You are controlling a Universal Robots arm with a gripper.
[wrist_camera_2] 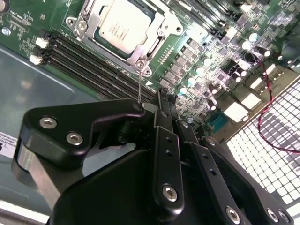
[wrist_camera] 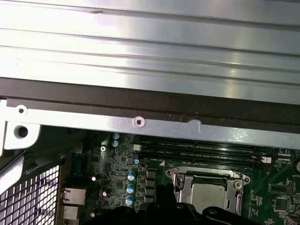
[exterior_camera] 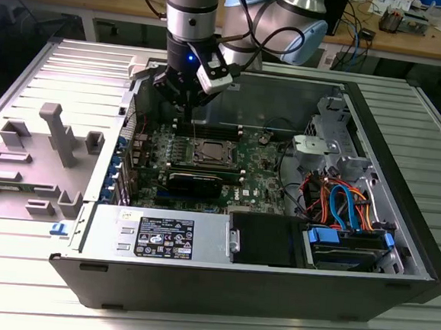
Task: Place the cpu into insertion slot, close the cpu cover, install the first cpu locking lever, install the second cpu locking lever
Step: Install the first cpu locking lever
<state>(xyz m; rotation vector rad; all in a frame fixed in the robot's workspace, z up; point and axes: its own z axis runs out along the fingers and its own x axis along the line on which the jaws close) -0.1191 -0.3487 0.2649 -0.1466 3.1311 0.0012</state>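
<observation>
One thin lever [wrist_camera_2: 140, 82] stands upright just beside the closed, seemingly empty gripper [wrist_camera_2: 161, 93]; a slipped push could let it spring back or scrape the cpu [wrist_camera_2: 123, 23].

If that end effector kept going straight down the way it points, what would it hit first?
The end effector would likely meet the thin locking lever at its tip, then the memory slots beside the cpu cover; depth is unclear.

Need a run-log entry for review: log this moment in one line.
cpu: seated | cpu cover: down over it | locking lever: raised | gripper: at lever's free end
</observation>
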